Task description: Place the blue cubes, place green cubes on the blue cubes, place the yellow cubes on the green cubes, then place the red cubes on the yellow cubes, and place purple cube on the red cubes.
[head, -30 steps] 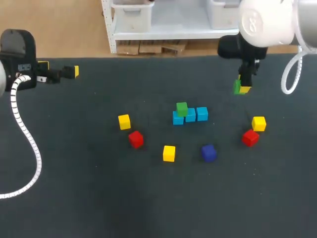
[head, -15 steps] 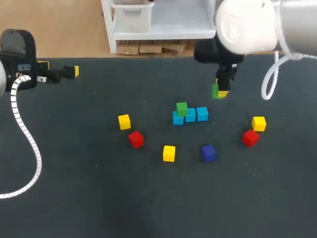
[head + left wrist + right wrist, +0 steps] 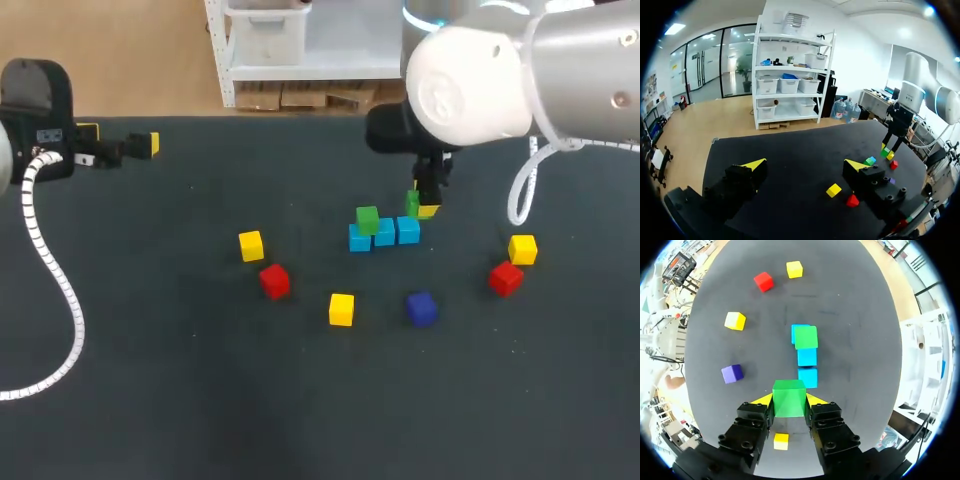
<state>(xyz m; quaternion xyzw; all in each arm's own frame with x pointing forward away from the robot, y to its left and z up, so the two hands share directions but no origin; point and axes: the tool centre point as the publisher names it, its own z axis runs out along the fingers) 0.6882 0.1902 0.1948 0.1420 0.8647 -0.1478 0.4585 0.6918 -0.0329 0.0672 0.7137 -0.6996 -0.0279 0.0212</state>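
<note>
the right gripper (image 3: 789, 402) is pinching a green cube (image 3: 788, 396) from two sides and holds it in the air just beside the right end of the row of blue cubes (image 3: 384, 233), close to the end blue cube (image 3: 407, 229). the left gripper (image 3: 805, 167) hangs well apart at the far left of the table (image 3: 150, 380), fingers spread with nothing between them.

what could go wrong, as i judge it: the blue cubes nearly touch one another, so there is little room to spare. if the green cube comes down off-centre it may overhang an edge and tip off, or shove the end blue cube out of line. the fingers look set across the row, which helps, but a twist could bring one against the middle blue cube (or the other green cube (image 3: 367, 219), already sitting on the left-hand blue one). letting go too high could make it bounce.

count: three blue cubes; two green, one stacked and one held; three yellow cubes (image 3: 251, 245) (image 3: 341, 309) (image 3: 522, 249); two red cubes (image 3: 274, 281) (image 3: 505, 277); one purple cube (image 3: 421, 308).
</note>
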